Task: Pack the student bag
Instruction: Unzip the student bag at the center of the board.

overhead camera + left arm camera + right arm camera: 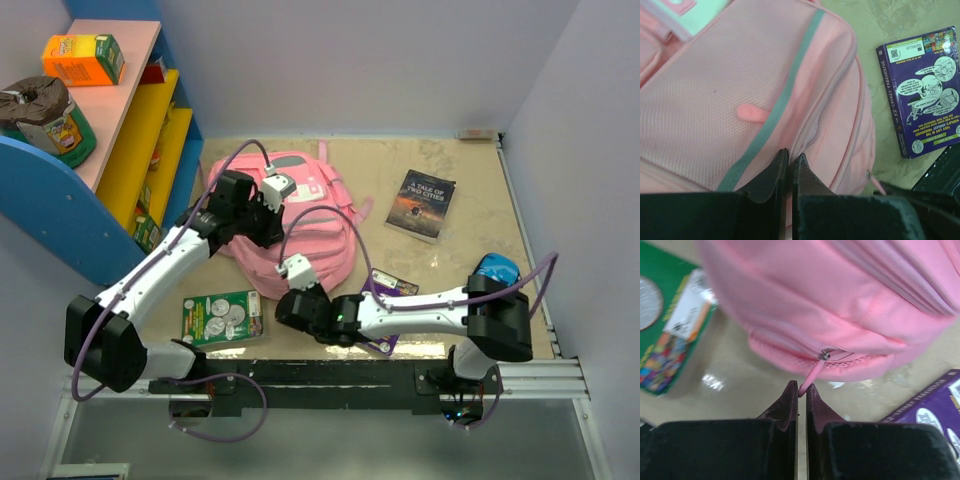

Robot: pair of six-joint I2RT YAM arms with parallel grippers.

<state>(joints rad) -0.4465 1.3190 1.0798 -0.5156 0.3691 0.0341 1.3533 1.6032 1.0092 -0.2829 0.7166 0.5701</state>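
Two pincers closed: my right gripper (801,389) pinches the student bag (840,300) by its zip pull (812,376), my left gripper (789,160) presses shut against the fabric, so unzipping likely needs a steady draw.

Overhead view; wrist views share student bag (740,75)

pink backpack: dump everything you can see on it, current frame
The backpack is soft pink fabric, lying flat on the table, with a mesh panel, grey-green stripe and white patch. The right tool is shut on its pink zip pull; the left tool, shut, sits at a side seam, pinch unclear.
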